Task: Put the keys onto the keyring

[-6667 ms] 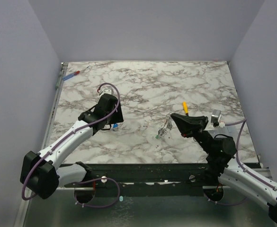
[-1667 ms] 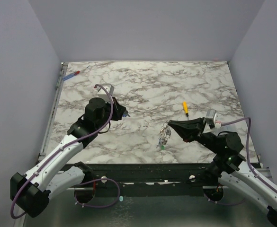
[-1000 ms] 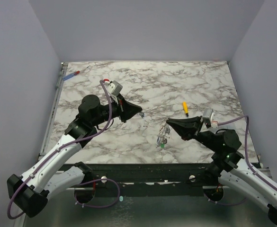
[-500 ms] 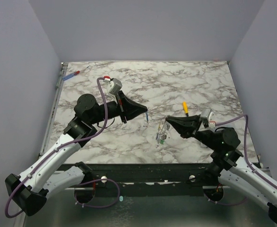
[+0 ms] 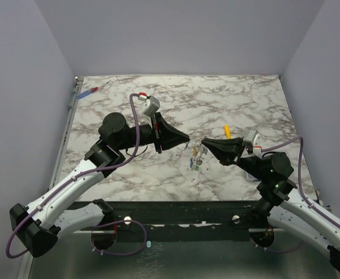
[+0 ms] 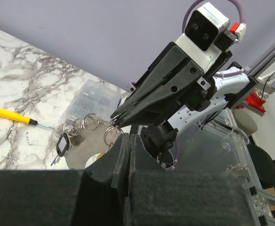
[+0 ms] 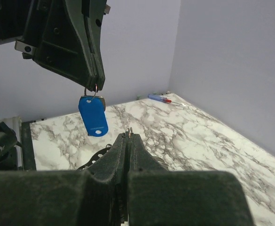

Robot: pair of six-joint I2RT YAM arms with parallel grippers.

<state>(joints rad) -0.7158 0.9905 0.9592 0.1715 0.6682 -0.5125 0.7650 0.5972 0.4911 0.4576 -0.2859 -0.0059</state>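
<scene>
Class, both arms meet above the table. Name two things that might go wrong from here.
1. The blue-tagged key dangles loosely from the shut left gripper; any swing may make it miss the keyring.
2. The right gripper pinches the keyring only at its fingertips, so a push might twist it loose and drop it onto the marble table.

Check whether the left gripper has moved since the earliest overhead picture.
Yes. The left gripper, shut on the blue-tagged key, has swung to the right, much closer to the yellow screwdriver.
</scene>
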